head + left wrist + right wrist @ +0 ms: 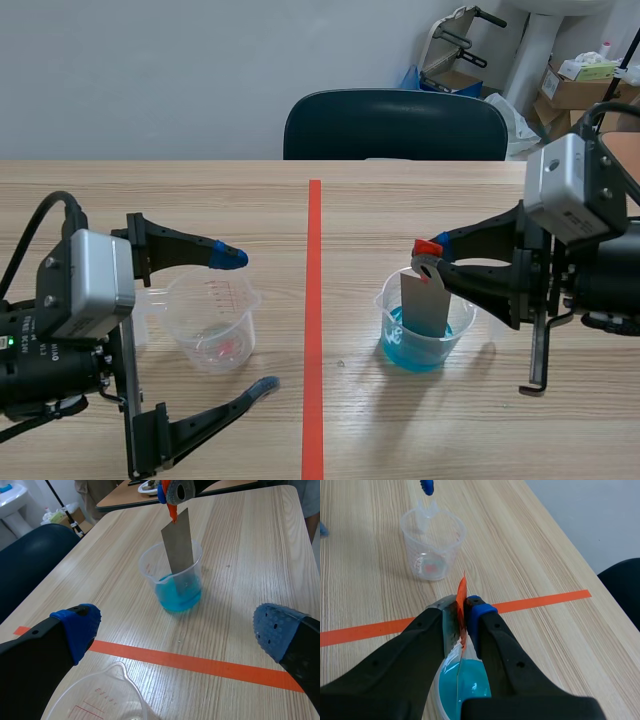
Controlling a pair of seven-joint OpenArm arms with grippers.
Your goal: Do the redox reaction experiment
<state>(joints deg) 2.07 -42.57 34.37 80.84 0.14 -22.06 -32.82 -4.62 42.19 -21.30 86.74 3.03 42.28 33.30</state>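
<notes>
L gripper (248, 322), jaws wide, straddles clear cup (212, 318) w/ faint pink spot at bottom. R gripper (428, 262) pinches grey metal strip (424, 305), orange-red tab (425, 247) on top, lower end dipped in blue liquid (415, 352) in 2nd cup (462, 318).

**Your two arms, as built**

Your left gripper (248, 320) and right gripper (432, 258) have thick black fingers; the left's dotted pads (77, 625) are blue. Behind each gripper sits a silver-grey box (88, 280) with dark corner screws. A black cable (40, 225) loops behind the left box, beside a small green light (10, 343).
</notes>
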